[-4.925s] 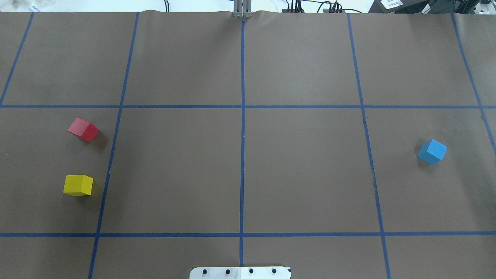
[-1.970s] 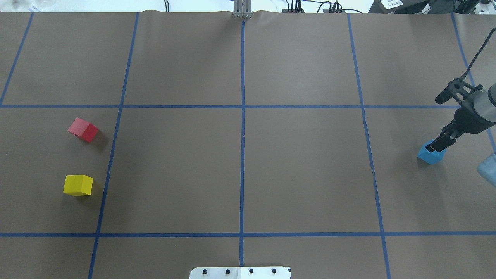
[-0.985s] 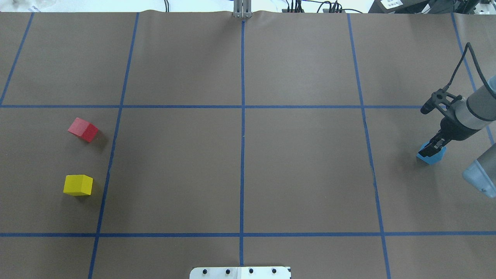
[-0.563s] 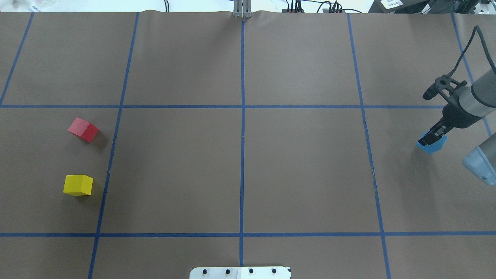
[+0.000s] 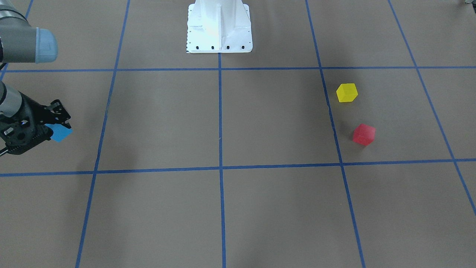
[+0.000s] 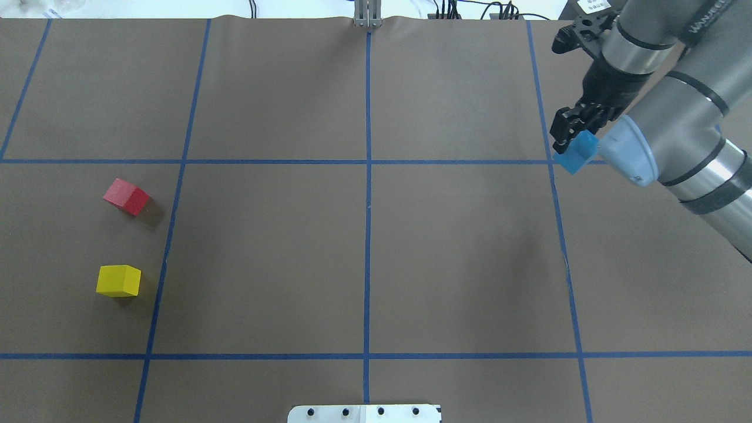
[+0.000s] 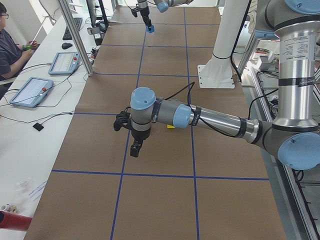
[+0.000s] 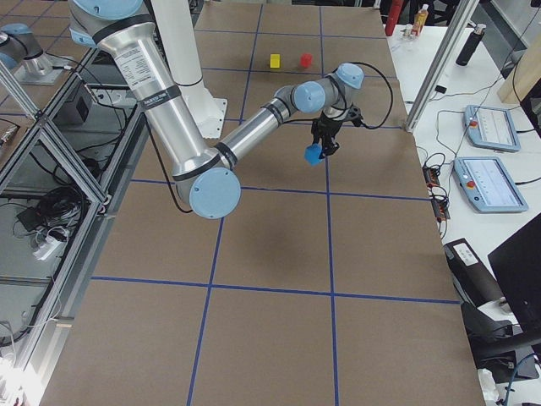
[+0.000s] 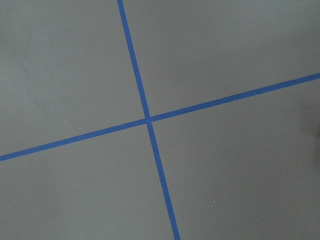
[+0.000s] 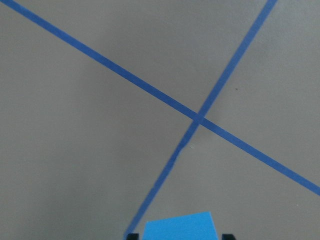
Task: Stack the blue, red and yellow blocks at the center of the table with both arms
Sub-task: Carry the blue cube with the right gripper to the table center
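Observation:
My right gripper (image 6: 574, 132) is shut on the blue block (image 6: 577, 154) and holds it above the table, over a tape crossing right of centre. The block also shows in the front-facing view (image 5: 61, 132), the right side view (image 8: 314, 153) and at the bottom of the right wrist view (image 10: 180, 227). The red block (image 6: 126, 197) and the yellow block (image 6: 118, 281) lie apart on the table's left side. My left gripper (image 7: 135, 149) shows only in the left side view, above the table, and I cannot tell if it is open or shut.
Blue tape lines (image 6: 368, 205) mark a grid on the brown table. The robot's white base (image 5: 218, 26) stands at the near edge. An operator (image 7: 10, 50) and tablets (image 7: 31, 91) are beside the table. The left wrist view shows only a tape crossing (image 9: 148, 120).
My right arm came in, shut on the blue block, lifted it and carried it leftward and farther from the robot's base. The red and yellow blocks have not moved.

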### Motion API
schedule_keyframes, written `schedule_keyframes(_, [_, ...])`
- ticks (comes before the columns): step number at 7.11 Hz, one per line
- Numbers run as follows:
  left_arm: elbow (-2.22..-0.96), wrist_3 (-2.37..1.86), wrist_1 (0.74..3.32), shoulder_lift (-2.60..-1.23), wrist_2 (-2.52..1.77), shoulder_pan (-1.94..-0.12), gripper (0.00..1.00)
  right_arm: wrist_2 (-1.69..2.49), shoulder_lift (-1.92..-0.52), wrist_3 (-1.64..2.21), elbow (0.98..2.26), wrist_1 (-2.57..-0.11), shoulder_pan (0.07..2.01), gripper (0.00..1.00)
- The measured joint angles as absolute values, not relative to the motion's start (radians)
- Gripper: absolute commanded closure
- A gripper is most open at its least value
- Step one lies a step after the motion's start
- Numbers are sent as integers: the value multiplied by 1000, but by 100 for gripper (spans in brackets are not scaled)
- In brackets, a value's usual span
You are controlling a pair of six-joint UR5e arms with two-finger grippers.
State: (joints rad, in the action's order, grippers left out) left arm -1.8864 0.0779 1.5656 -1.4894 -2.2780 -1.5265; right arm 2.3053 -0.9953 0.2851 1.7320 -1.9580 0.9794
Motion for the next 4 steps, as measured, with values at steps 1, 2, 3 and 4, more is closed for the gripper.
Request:
schedule_keyframes(1, [-1886,78,1566,-1489,-2278,-1526,1,2304,-875,479,1658,-1968,920,100])
schedule_keyframes(2, [-1886,79,1566,-1489,-2278,-1526,1,2303,-766,686,1545,-1919,864,100])
schedule_keyframes(3, [-1885,80,1566,-1490,-2278,-1526,1,2301,-701,901,1431,-1786,819,100])
schedule_keyframes(4, [-1885,80,1566,-1491,-2278,-1526,1,2295,-662,1086,1330,-1644,784,100])
